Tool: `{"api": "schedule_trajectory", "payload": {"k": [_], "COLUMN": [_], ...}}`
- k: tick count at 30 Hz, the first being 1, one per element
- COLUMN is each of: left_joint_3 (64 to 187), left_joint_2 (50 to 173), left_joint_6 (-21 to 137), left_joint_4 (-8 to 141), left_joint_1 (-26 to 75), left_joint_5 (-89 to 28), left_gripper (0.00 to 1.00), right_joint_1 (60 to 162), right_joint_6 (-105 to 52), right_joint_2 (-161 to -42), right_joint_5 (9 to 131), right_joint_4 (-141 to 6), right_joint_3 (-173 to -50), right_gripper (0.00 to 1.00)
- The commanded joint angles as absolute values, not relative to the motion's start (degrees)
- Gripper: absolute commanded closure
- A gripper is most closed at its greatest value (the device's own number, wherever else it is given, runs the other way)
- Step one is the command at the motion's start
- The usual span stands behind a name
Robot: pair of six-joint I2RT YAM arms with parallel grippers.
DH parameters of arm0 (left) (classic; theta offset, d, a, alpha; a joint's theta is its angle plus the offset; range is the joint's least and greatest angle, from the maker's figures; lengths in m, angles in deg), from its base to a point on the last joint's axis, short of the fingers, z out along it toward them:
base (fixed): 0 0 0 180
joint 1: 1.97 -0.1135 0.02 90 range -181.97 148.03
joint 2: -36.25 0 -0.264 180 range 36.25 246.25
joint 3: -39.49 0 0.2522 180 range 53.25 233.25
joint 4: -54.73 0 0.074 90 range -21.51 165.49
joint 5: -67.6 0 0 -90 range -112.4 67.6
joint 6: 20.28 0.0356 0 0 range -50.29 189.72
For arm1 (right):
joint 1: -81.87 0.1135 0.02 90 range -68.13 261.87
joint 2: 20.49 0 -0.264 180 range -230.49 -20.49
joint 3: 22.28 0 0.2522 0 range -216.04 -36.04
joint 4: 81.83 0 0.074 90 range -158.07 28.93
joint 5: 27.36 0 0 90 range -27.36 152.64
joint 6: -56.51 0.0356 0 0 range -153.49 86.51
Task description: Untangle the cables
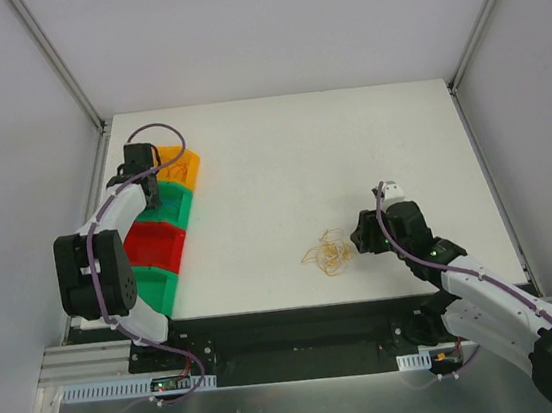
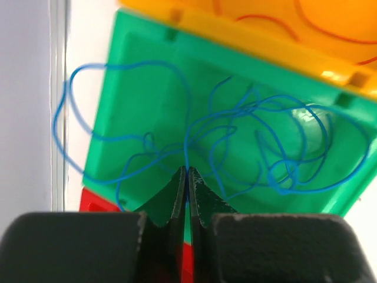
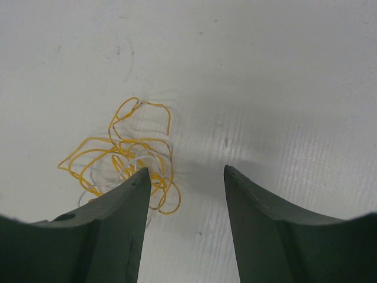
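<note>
Left hand (image 2: 187,172): pressed together, pinching the blue cable (image 2: 235,112).
Cable position: loose loops over the green bin (image 2: 135,71).
Right hand (image 3: 185,174): spread, low over the bench (image 3: 265,71).
Clump: yellow and white cables (image 3: 126,154), tangled on the bench, partly behind one finger.

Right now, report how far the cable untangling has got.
Done: a red cable lies in the orange bin. In hand: the left hand is shut on the blue cable over the green bin. Left: the yellow-and-white tangle on the table, beside the open right hand.
</note>
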State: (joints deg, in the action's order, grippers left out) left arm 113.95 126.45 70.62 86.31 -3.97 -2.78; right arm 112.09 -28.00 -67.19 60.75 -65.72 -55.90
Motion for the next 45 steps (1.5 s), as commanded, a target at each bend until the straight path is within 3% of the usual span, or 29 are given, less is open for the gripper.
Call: {"api": "schedule_trajectory", "payload": {"k": [1, 7, 14, 20, 22, 35, 40, 45], "left_joint_3": [120.3, 124.7, 119.8, 118.6, 117.9, 117.0, 117.1, 117.0], "left_joint_2": [131.2, 138.3, 133.4, 125.2, 122.5, 116.2, 119.0, 121.3], "left_joint_6": [77.8, 81.8, 80.0, 80.0, 79.7, 69.9, 60.6, 59.3], "left_joint_4": [85.5, 85.1, 82.8, 81.5, 80.7, 78.5, 79.3, 79.8], "left_joint_1": [-0.5, -0.2, 0.4, 5.1, 6.3, 3.7, -4.2, -6.1], "left_joint_5": [0.4, 3.0, 3.2, 8.0, 7.8, 4.5, -2.2, 2.5], "left_gripper": [1.00, 1.00, 0.98, 0.46, 0.39, 0.21, 0.22, 0.24], "right_joint_1": [111.9, 112.0, 111.8, 111.8, 112.0, 111.9, 111.8, 111.9], "right_joint_6": [-27.9, -27.9, -28.0, -28.0, -28.0, -27.6, -27.5, -27.6], "right_joint_2": [-67.3, -67.4, -68.5, -69.4, -69.1, -65.1, -63.0, -61.2], "right_joint_5": [61.5, 61.4, 61.5, 61.1, 60.6, 58.0, 58.0, 58.9], "right_joint_4": [-67.7, -67.8, -67.8, -67.8, -67.6, -67.5, -67.7, -67.8], "right_joint_3": [-56.5, -56.3, -56.9, -57.3, -57.2, -55.6, -54.6, -53.7], "right_gripper": [0.44, 0.44, 0.44, 0.44, 0.44, 0.44, 0.43, 0.43]}}
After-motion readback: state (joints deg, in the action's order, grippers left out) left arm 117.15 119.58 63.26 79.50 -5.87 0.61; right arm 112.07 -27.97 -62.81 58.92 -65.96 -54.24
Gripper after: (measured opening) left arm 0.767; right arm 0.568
